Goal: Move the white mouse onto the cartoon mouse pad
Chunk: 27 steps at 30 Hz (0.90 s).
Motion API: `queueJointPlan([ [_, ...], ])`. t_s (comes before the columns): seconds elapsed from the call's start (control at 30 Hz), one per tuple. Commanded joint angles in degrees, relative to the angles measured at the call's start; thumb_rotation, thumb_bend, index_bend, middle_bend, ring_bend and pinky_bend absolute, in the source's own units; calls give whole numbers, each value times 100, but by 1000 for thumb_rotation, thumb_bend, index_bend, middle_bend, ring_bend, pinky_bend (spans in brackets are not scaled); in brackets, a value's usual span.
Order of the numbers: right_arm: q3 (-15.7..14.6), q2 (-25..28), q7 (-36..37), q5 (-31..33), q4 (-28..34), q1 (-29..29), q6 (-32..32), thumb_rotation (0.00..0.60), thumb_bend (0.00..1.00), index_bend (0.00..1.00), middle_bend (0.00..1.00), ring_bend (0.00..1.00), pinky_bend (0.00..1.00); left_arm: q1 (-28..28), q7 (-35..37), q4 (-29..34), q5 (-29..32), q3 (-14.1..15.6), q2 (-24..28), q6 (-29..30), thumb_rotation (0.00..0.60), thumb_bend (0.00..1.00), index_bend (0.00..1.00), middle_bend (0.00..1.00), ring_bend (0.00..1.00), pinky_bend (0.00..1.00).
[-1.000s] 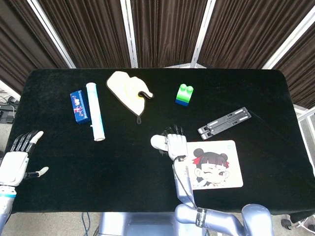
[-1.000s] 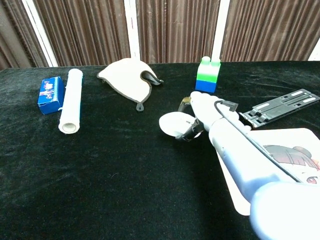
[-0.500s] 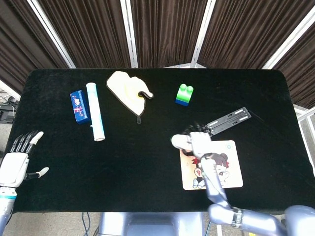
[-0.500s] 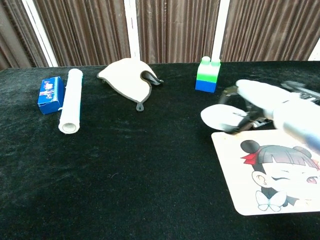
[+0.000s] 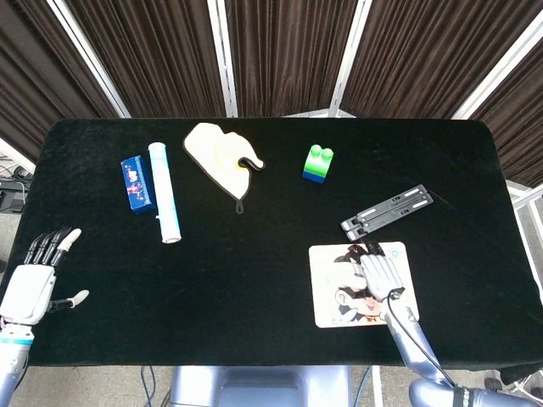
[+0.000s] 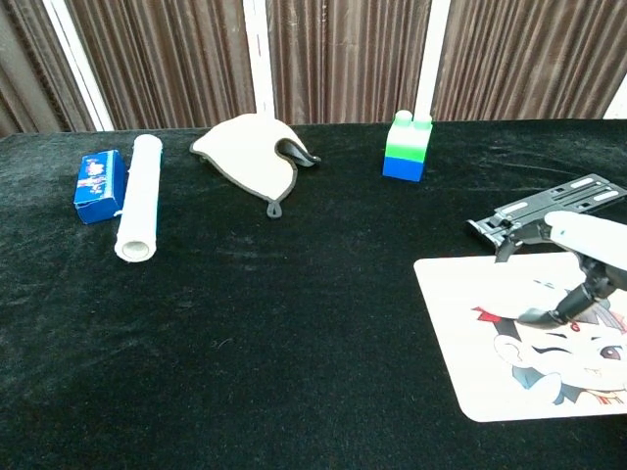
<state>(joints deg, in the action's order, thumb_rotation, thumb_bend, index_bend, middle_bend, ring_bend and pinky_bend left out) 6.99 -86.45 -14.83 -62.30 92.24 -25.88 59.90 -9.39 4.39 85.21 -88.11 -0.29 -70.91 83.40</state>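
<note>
the right hand (image 5: 378, 275) sits over the pad (image 5: 327, 312), at about 5 o'clock on the bench (image 5: 254, 271). its fingers curl down around the mouse (image 5: 349, 275); much of the white mouse shows at the hand's 9 o'clock side in the head view, so the mouse seems held just above or on the pad's cartoon face. in the chest view the hand (image 6: 588, 264) is at the frame's edge and the mouse itself cannot be made out.

risk, as i judge it: letting go while the mouse is tilted or not yet down could make it roll or slide toward the pad's 12 o'clock edge, near the black stand (image 5: 388, 212).

the mouse's long axis and heading cannot be told; the hand hides part of it.

the left hand (image 5: 34, 284) hangs at 8 o'clock, fingers apart, holding nothing.
</note>
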Motion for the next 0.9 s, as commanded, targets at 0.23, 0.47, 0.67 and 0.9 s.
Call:
queueJointPlan([
  [0.23, -251, 207, 152, -327, 159, 170, 112, 600, 293, 531, 190, 0, 30, 40, -43, 41, -89, 36, 2, 59, 600, 15, 0, 0, 0, 0],
  [0.47, -378, 473, 88, -195, 287, 158, -137, 600, 252, 373, 47, 0, 0, 60, -94, 61, -124, 58, 12, 57, 600, 15, 0, 0, 0, 0],
  [0.67, -462, 669, -113, -15, 443, 182, -153, 600, 213, 188, 0, 0, 0, 68, -123, 81, -147, 61, 14, 54, 600, 15, 0, 0, 0, 0],
  [0.9, -538, 764, -181, 68, 457, 213, -167, 600, 213, 137, 0, 0, 0, 90, -115, 86, -179, 64, 22, 87, 600, 17, 0, 0, 0, 0],
])
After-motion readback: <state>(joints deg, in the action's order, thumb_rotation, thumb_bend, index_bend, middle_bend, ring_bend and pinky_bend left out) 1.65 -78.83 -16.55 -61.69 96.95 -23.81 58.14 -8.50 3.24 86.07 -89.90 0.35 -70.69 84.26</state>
